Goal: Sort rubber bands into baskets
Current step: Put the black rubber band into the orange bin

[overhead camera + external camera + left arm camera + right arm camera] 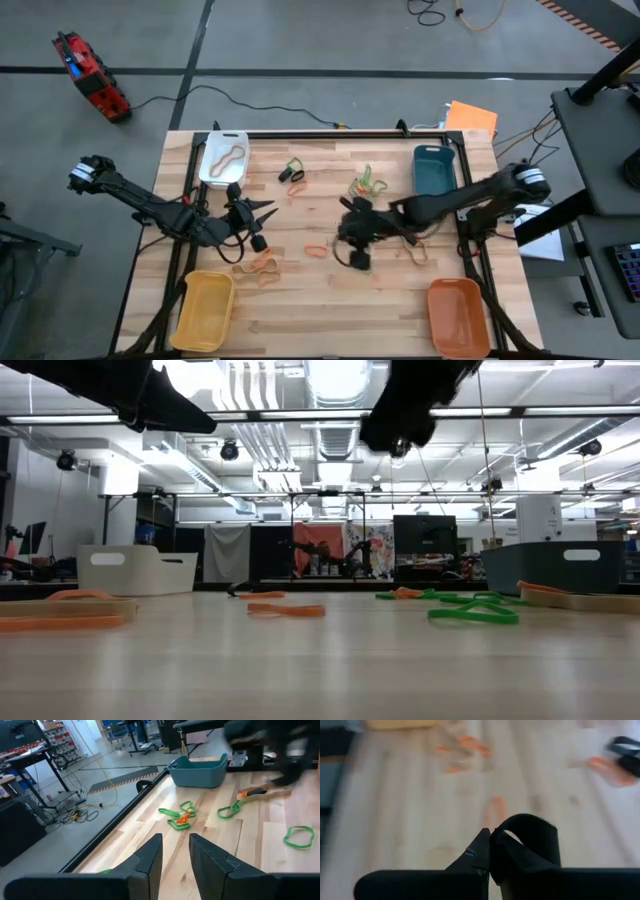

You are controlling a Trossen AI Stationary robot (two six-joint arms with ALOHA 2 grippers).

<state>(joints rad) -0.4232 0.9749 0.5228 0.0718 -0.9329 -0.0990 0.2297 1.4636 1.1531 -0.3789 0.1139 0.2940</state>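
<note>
- Right claw clenched on a black band; the loop arches up from between its fingertips. In the high view it hangs over mid-surface.
- Left claw over left part of surface, near white basket; fingers a bit apart, nothing seen between them.
- White basket at far left corner w/ a tan band inside.
- Teal basket far right, yellow basket near left, orange basket near right.
- Loose bands on surface: green + orange cluster just beside teal basket, green/black pair at far middle, orange band mid, tan/orange bunch near yellow basket.
</note>
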